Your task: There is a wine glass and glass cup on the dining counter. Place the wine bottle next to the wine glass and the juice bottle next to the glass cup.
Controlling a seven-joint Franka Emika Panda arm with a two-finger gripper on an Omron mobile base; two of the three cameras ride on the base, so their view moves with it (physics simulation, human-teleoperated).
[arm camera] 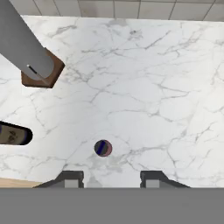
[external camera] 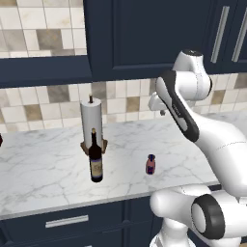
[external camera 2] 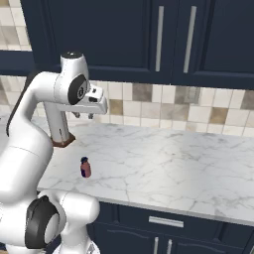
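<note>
The tall dark wine bottle point(external camera: 96, 161) with a tan label stands on a marble wall counter point(external camera: 43, 169), near its front edge. The tiny juice bottle point(external camera: 150, 164) with its purple cap stands to the right of it; from the right base view the juice bottle point(external camera 2: 85, 167) is beside my arm. My gripper point(external camera 2: 84, 116) hangs high above the counter, pointing down, open and holding nothing. From the hand view the juice bottle point(arm camera: 103, 148) lies just above the gripper point(arm camera: 111, 178) and the wine bottle point(arm camera: 13, 134) is at the left edge. The wine glass, glass cup and dining counter are out of view.
A paper towel roll on a wooden holder point(external camera: 91, 123) stands just behind the wine bottle. A tiled backsplash point(external camera: 43, 106) and dark navy wall cabinets point(external camera 2: 149, 39) close off the back. The marble point(external camera 2: 188, 163) stretches bare to the right of the juice bottle.
</note>
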